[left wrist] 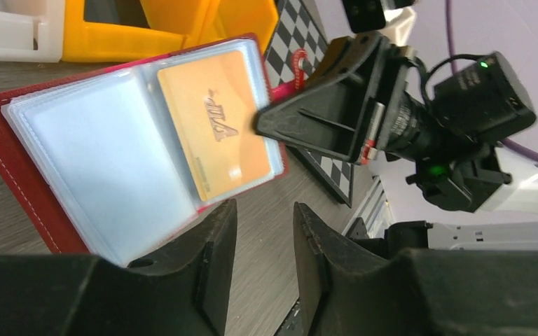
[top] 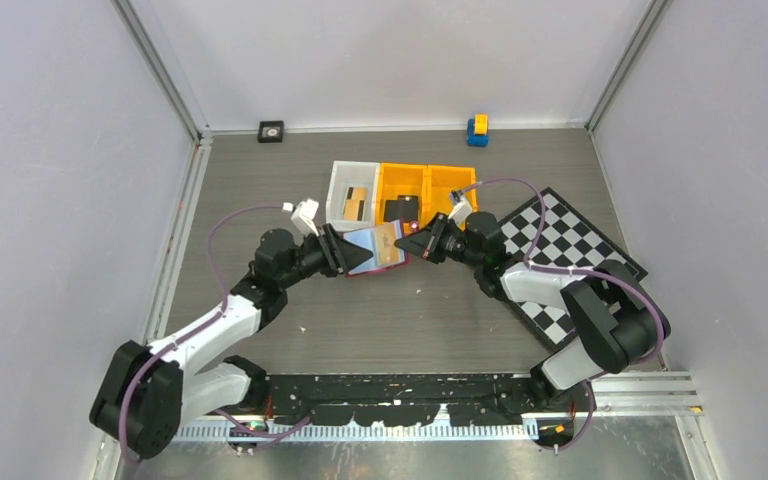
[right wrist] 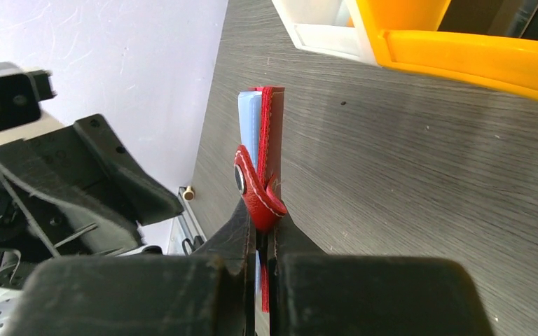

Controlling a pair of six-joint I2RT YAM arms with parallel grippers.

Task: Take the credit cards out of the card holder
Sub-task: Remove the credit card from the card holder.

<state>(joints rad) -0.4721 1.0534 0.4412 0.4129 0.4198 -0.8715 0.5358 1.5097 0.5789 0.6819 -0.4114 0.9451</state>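
The right pincer (right wrist: 263, 238) is clamped on the snap-tab edge of the flat red folding card holder (top: 375, 250). The holder is spread open near the middle of the tabletop (top: 410, 330), just short of the white and orange plastic bins (top: 400, 190) toward the far edge. The left pincer (left wrist: 263, 259) stands part open and empty, just beside the clear sleeves on the side away from the right pincer. One tan-orange credit card (left wrist: 210, 133) shows in a sleeve. Its long side faces the left pincer. Treat the left arm as the free one for the extraction.
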